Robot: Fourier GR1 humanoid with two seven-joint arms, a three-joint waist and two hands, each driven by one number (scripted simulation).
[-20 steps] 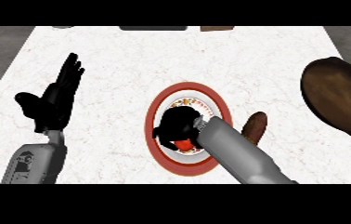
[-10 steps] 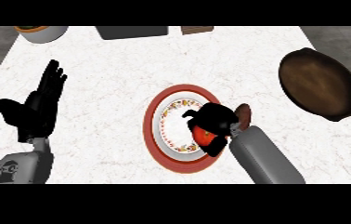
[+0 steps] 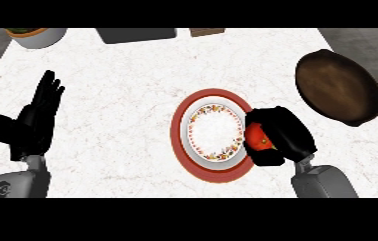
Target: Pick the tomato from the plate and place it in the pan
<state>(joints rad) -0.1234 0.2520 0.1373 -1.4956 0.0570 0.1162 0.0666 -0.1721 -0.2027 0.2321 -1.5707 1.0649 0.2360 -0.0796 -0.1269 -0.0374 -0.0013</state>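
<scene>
On the white marbled counter point(image 3: 125, 85) the right hand point(image 3: 284, 135) has its black fingers curled around the red tomato point(image 3: 258, 137). Only a part of the tomato shows, on the side that faces the plate; the rest is hidden by the fingers and the palm. The hand with the tomato is over the right rim of the plate point(image 3: 210, 172), partly above the counter just beside it. I cannot tell whether the tomato touches the rim or is held a little above it.

The plate has a red outer band and a white middle with a ring of small flowers. Its middle is bare.

The pan point(image 3: 336, 87), dark brown and round, lies toward the upper right of the counter, apart from the plate and the hand. Between the hand and the pan there is only a strip of white counter, and nothing stands in this strip. The inside of the pan holds nothing.

The left hand point(image 3: 37, 120) is at the left edge, open, with the fingers straight and pointing up. It rests there and holds nothing, well apart from the plate.

Along the far edge of the counter there are three more things, all cut by the border of the view: a light bowl point(image 3: 37, 36) with something greenish and orange inside at the far left corner, a dark grey block point(image 3: 136, 34) next to it, and a small brown block point(image 3: 207, 32) a little more to the right. All three are well away from the hands.
</scene>
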